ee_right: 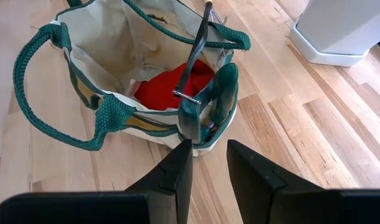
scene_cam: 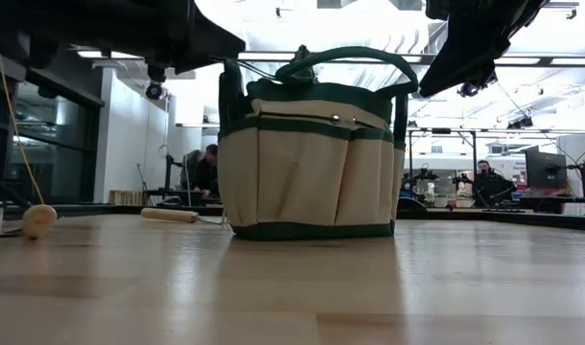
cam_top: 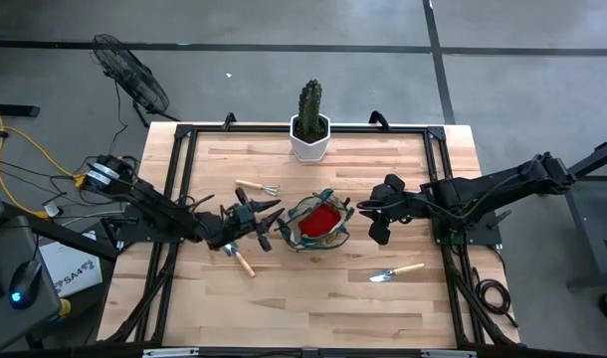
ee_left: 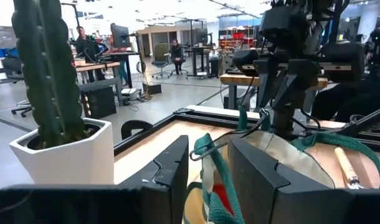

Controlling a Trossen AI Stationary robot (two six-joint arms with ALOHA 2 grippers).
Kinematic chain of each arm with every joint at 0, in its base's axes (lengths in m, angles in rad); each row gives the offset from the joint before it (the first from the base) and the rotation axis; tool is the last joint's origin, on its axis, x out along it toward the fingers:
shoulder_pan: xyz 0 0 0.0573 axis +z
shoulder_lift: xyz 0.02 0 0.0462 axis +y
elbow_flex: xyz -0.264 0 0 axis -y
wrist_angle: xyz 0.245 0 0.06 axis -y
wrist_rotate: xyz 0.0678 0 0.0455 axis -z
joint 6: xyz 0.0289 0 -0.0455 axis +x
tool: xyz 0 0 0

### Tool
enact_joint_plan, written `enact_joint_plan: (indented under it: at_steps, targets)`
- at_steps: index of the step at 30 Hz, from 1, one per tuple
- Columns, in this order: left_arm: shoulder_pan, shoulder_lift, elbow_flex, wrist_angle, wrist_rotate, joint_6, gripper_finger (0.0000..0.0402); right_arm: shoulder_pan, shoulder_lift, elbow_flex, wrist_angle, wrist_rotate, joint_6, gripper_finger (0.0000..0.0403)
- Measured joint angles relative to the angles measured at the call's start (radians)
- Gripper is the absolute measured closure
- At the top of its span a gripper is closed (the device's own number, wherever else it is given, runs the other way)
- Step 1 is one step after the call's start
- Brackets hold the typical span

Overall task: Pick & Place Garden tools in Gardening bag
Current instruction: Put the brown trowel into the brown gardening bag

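The olive-and-tan gardening bag (cam_top: 318, 224) stands upright mid-table, with the red glove (ee_right: 171, 84) lying inside. Teal-handled pruning shears (ee_right: 202, 106) stick up at the bag's rim on the side facing my right gripper. My right gripper (ee_right: 207, 149) is open just off that rim, apart from the bag in the high view (cam_top: 371, 212). My left gripper (cam_top: 274, 225) is open at the bag's left side, one finger on either side of a green loop handle (ee_left: 210, 168); I see no touch. A mini rake (cam_top: 259, 188) and two trowels (cam_top: 396, 270) (cam_top: 240, 259) lie flat on the table.
A green cactus in a white hexagonal pot (cam_top: 309, 134) stands at the table's far edge, behind the bag. A black frame rail (cam_top: 184, 159) runs around the tabletop. People sit at desks in the room beyond the table (scene_cam: 208, 171).
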Motion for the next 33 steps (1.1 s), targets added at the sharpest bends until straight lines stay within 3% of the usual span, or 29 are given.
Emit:
enact_joint_plan:
  at_steps: [9, 15, 19, 26, 33]
  targets:
    - [0.0, -0.08, 0.0, -0.11, 0.001, -0.021, 0.029, 0.0, 0.0, 0.0, 0.0, 0.0, 0.0, 0.0311]
    - [0.0, -0.14, 0.0, -0.248, 0.011, -0.086, 0.025, 0.0, 0.0, 0.0, 0.0, 0.0, 0.002, 0.0311]
    - [0.0, -0.196, 0.0, -0.377, 0.12, -0.111, 0.0216, 0.0, 0.0, 0.0, 0.0, 0.0, 0.003, 0.0311]
    - [-0.001, -0.299, 0.0, -0.668, 0.437, -0.114, 0.0196, 0.0, 0.0, 0.0, 0.0, 0.0, 0.004, 0.0311]
    - [-0.033, -0.332, 0.0, -0.853, 0.567, -0.112, 0.0196, 0.0, 0.0, 0.0, 0.0, 0.0, 0.004, 0.0311]
